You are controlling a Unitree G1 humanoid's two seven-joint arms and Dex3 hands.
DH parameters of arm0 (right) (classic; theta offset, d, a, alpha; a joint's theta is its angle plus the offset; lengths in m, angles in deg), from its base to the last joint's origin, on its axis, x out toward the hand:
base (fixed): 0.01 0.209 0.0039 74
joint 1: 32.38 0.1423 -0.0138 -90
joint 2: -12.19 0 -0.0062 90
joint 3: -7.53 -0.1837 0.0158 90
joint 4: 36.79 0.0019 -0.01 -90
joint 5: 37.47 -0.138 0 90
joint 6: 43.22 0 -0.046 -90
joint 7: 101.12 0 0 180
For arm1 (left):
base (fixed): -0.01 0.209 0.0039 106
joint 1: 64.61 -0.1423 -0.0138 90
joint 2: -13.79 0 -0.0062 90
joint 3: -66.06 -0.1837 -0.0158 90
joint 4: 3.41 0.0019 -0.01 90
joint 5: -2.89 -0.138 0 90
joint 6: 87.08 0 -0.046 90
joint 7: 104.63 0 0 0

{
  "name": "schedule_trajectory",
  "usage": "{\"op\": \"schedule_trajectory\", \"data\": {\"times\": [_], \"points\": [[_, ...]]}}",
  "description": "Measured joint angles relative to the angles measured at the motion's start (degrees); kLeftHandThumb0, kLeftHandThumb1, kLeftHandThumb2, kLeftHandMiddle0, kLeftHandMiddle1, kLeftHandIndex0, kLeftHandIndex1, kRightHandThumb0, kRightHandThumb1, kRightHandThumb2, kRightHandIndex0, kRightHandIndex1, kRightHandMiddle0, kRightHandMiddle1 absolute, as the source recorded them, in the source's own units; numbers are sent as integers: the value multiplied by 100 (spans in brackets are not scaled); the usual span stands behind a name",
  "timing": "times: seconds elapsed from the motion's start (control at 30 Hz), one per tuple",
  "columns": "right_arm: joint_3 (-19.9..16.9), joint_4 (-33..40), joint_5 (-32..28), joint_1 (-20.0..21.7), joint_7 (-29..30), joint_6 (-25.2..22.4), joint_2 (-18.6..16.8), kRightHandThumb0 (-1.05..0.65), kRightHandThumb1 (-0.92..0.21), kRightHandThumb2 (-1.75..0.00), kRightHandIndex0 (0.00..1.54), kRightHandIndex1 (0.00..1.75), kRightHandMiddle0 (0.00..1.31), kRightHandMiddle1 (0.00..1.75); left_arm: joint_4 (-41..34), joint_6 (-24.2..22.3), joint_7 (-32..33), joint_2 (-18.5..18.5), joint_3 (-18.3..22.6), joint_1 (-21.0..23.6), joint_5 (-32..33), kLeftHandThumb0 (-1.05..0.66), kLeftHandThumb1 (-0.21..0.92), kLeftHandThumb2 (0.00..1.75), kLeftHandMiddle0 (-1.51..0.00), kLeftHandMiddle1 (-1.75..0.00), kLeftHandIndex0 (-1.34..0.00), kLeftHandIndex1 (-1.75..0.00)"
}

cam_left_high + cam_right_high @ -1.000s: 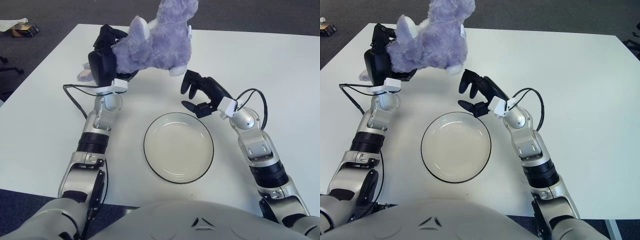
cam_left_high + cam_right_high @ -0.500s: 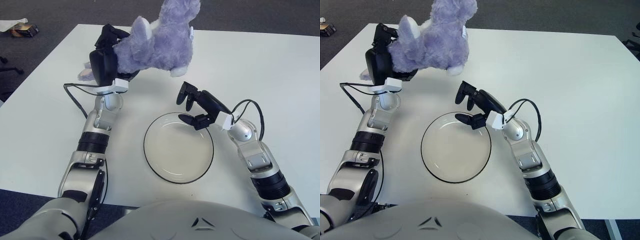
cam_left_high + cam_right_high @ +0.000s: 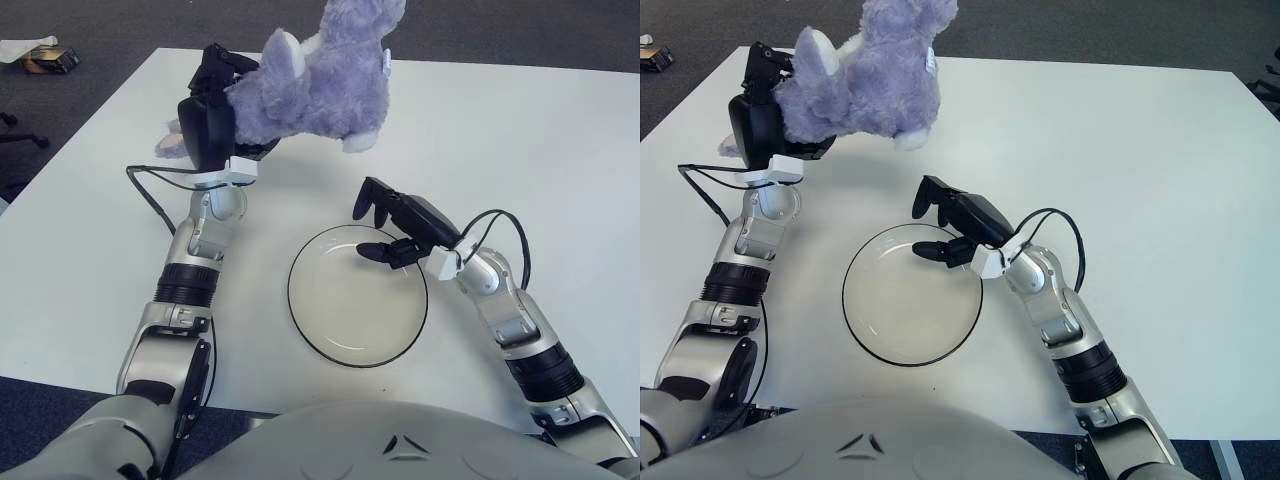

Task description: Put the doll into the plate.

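Left hand (image 3: 207,125) is raised over the far left of the white table (image 3: 560,150), fingers closed on the purple plush doll (image 3: 320,75), which is held clear of the surface. Plate (image 3: 357,295) is seen at centre. Right hand (image 3: 398,222) is positioned over the plate's far right rim, fingers spread, nothing held.

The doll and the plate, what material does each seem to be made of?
The doll, held by the left hand, looks like soft plush fabric: fuzzy lavender pile with white paws. The plate looks like glazed ceramic, possibly hard plastic: a smooth, slightly glossy cream surface with a thin dark rim. The right hand hovers open over its far edge.
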Motion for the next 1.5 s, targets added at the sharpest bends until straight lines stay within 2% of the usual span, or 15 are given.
{"op": "schedule_trajectory", "data": {"times": [0.3,0.5,0.83,0.87,0.93,1.03,1.5], "points": [[43,-166,376,-138,429,349,-42,-1,-91,-56,28,169,0,172,-86,124,-87,-4,-7,1,85,0,-9,175,-92,-168,-70,-175],[45,-235,529,-167,592,503,-42,-1,-92,-52,31,160,1,174,-175,136,-340,-14,-12,0,260,0,-8,175,-92,-168,-70,-175],[31,-477,694,-150,821,794,-37,-1,-92,-47,34,149,7,175,-243,120,-222,-38,-11,0,151,0,-8,175,-90,-171,-69,-175],[31,-500,702,-142,841,817,-37,-13,-92,-49,25,146,11,175,-252,115,-218,-38,-11,0,138,0,-7,175,-90,-171,-69,-175],[31,-582,716,-106,890,887,-38,-24,-92,-51,18,143,15,175,-276,89,-219,-40,-11,0,112,0,-7,175,-90,-171,-69,-175],[24,-710,736,-33,957,955,-35,-31,-92,-52,13,143,17,175,-307,66,-224,-43,-11,-2,110,0,-7,175,-89,-172,-69,-175],[-53,-938,990,50,1241,1066,-27,-35,-92,-52,15,151,19,175,-439,67,-294,-43,-10,-17,115,0,-7,175,-90,-171,-69,-175]]}}
